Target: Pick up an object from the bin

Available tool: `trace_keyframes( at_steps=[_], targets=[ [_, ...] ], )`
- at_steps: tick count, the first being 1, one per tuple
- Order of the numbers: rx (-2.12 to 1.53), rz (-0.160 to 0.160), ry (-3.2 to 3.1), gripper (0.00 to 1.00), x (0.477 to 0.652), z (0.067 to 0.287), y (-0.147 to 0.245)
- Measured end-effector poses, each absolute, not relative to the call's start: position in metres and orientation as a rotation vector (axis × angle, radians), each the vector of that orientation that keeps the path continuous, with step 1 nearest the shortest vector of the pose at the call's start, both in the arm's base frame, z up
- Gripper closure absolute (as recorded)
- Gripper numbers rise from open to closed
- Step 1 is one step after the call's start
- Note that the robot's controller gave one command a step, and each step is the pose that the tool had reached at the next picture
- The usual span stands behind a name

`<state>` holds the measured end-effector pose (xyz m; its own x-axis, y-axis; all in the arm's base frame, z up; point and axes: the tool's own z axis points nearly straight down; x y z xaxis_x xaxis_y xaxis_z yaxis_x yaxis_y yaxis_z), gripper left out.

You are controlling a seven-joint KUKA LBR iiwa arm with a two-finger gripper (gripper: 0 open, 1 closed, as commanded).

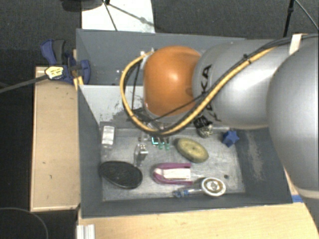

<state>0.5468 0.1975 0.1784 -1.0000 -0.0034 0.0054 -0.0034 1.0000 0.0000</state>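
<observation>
The arm's orange domed wrist cover point(169, 81) hangs low over the grey metal bin point(94, 108), and the gripper point(141, 152) pokes out beneath it, down near the floor left of the middle; whether it is spread or pressed together I cannot tell. Nearest to it lie a flat black oval disc point(119, 175) towards the front left, a purple and white oblong piece point(172, 174) to the front right, and a small clear block point(107, 135) to the left. An olive round disc point(192, 150) sits further right
</observation>
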Motion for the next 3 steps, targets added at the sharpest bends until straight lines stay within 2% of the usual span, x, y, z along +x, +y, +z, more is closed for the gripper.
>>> trace_keyframes(
  at_steps=[1,2,3],
  targets=[
    [0.064,-0.008,-3.139,0.0,0.497,0.07,0.228],
    [0.049,-0.003,-3.143,1.0,0.499,0.071,0.224],
    [0.172,-0.005,-3.145,1.0,0.492,0.205,0.216]
  ],
)
